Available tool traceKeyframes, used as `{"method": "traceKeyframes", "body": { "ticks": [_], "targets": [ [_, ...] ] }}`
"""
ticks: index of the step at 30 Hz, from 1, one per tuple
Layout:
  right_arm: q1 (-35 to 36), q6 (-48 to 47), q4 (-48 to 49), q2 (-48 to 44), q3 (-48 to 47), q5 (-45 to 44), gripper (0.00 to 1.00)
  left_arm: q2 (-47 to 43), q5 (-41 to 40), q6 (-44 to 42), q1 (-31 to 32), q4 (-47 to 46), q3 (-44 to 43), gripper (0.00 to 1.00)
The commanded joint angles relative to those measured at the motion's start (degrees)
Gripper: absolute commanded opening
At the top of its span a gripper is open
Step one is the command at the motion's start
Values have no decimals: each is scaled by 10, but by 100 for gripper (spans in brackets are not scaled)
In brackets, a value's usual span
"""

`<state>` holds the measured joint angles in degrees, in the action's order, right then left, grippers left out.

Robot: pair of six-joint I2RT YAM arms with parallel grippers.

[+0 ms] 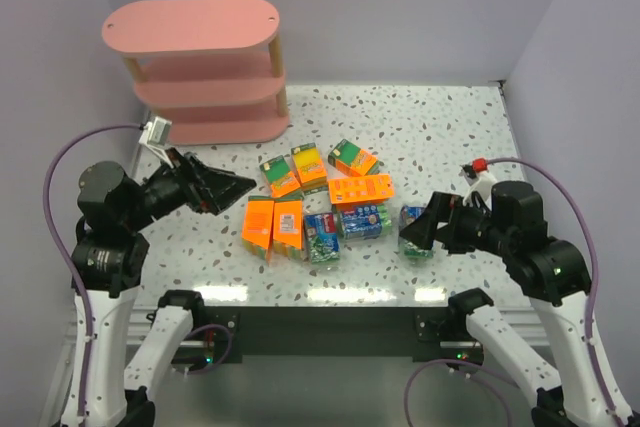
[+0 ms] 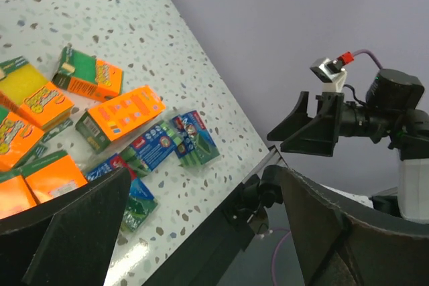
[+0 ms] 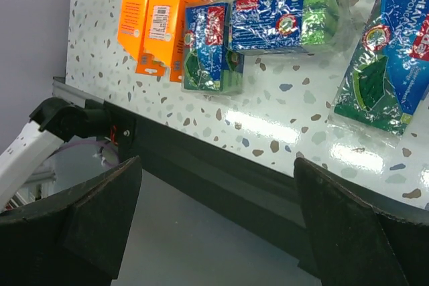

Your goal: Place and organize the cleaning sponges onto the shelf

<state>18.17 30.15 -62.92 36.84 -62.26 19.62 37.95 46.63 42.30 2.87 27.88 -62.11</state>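
The table (image 1: pixel 450 137) has a white top flecked with grey and brown chips, glossy enough to throw back bright patches of light along its near edge. A dark rail (image 1: pixel 330 325) runs along that near edge. Pale lilac walls (image 1: pixel 400 7) close it in on the left, far and right sides.

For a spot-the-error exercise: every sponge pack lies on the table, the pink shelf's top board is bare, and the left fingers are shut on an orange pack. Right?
No. The left fingers are open and hold nothing, as the left wrist view shows. The packs do lie on the table, and the top board of the shelf is bare.
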Motion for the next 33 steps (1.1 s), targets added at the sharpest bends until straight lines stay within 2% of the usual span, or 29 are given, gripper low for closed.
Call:
{"method": "traceKeyframes", "body": {
  "ticks": [1, 3, 5, 11, 17, 24, 30, 33],
  "targets": [
    [2, -7, -28, 2, -9, 11, 99, 8, -72, -92, 11, 152, -48, 100],
    [2, -19, -35, 20, -1, 29, 99, 26, -183, -153, 11, 242, -84, 100],
    [2, -35, -49, 32, 10, 32, 99, 39, -220, -175, 15, 304, -86, 100],
    [5, -70, -58, 66, 7, 41, 99, 20, -232, -190, 21, 336, -35, 100],
    [77, -64, -49, 114, 12, -4, 99, 27, -280, -212, 23, 377, 13, 100],
    [225, 5, -6, 157, -3, -87, 99, 59, -311, -228, 47, 350, 66, 100],
    [355, 53, 5, 231, -51, -192, 99, 110, -301, -230, 85, 278, 109, 100],
    [413, 81, 18, 267, -75, -234, 99, 127, -299, -238, 85, 231, 118, 100]
  ]
}}
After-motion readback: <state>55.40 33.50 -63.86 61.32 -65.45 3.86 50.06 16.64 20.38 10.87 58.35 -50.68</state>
